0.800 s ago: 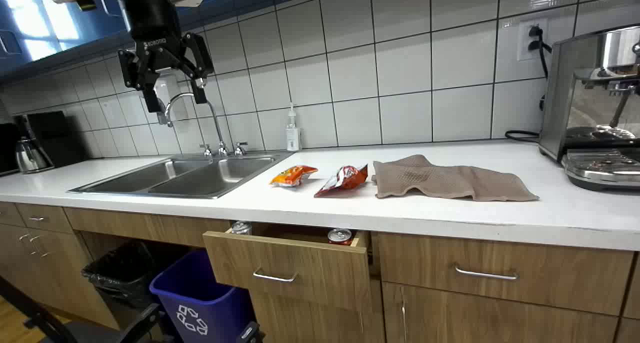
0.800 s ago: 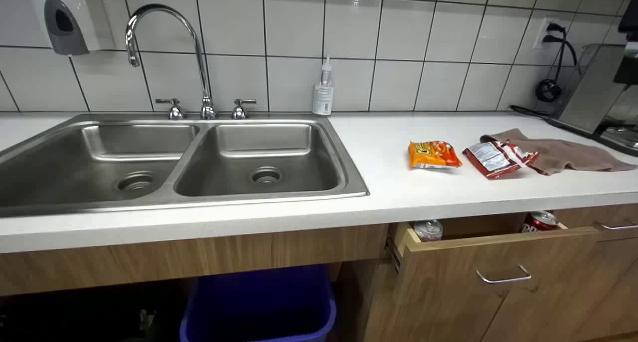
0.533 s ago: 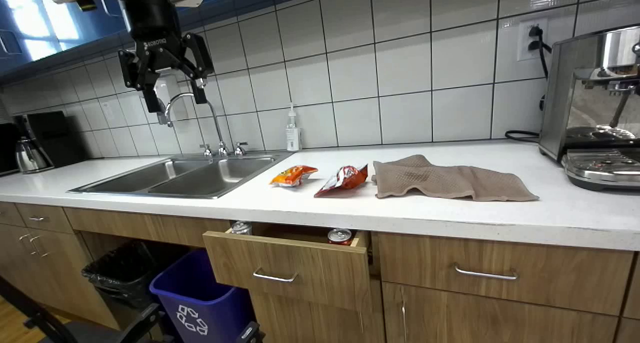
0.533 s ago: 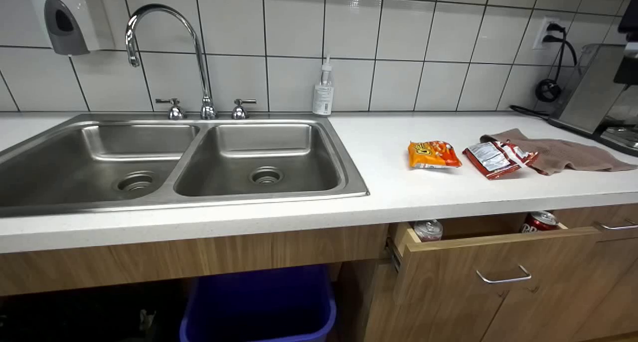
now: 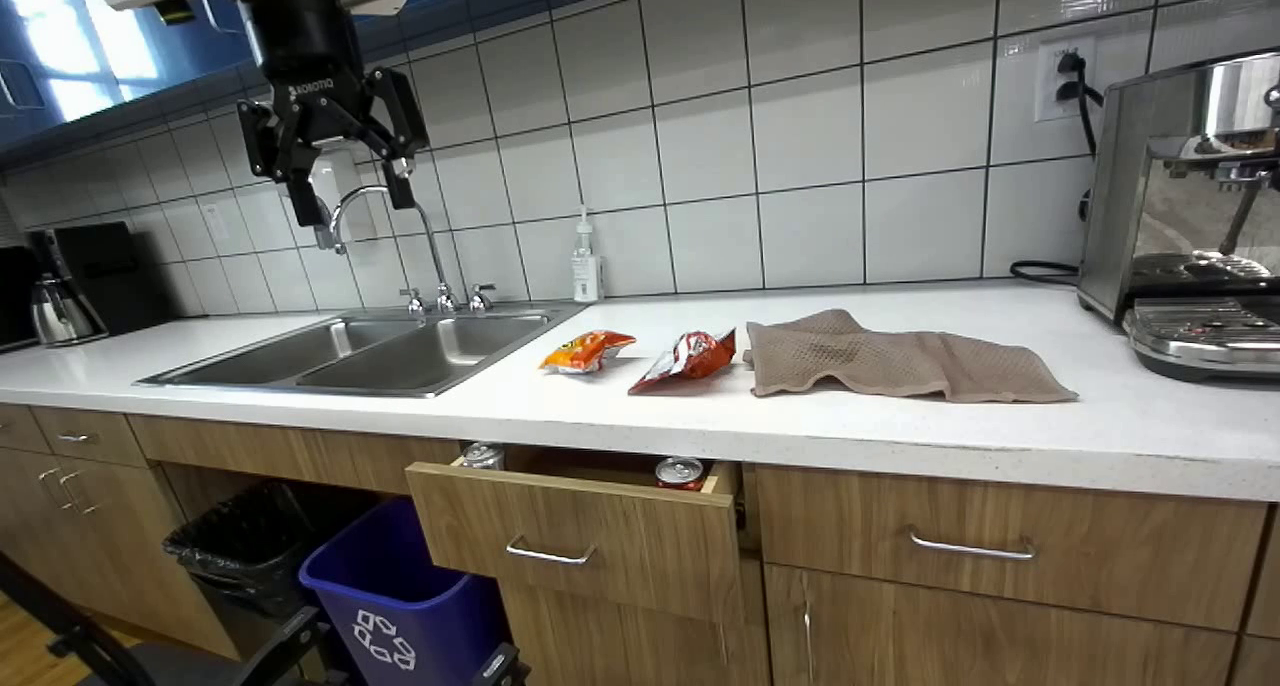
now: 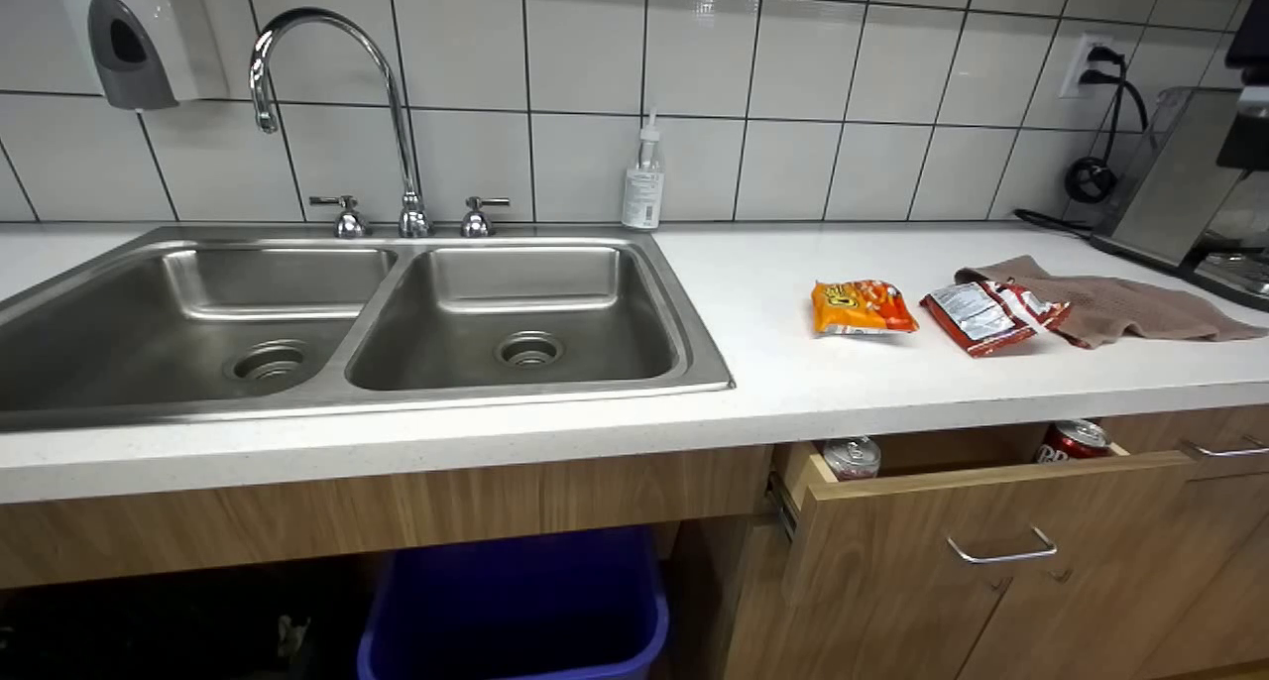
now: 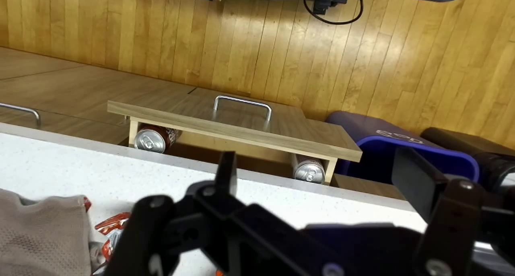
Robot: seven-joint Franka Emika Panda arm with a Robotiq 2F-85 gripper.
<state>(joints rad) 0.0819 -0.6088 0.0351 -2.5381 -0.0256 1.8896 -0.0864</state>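
Note:
High above the counter, my gripper [image 5: 352, 200] points down with its fingers spread wide and nothing between them. The wrist view shows both finger pads [image 7: 414, 179] well apart. An orange snack bag [image 6: 861, 308] and a red-and-silver snack bag [image 6: 986, 315] lie on the white counter. A brown cloth [image 5: 890, 356] is spread beside the red bag. The drawer [image 5: 575, 536] below is pulled out. Inside it stand a pale-topped can [image 6: 851, 457] at one end and a dark red can [image 6: 1073, 440] at the other.
A double steel sink [image 6: 535, 393] with a tall faucet [image 6: 406, 135] is set into the counter. A clear pump bottle [image 6: 643, 179] stands by the wall, an espresso machine [image 5: 1190, 216] farther along. Under the counter are a blue recycling bin [image 5: 400, 596] and a black-lined bin [image 5: 235, 576].

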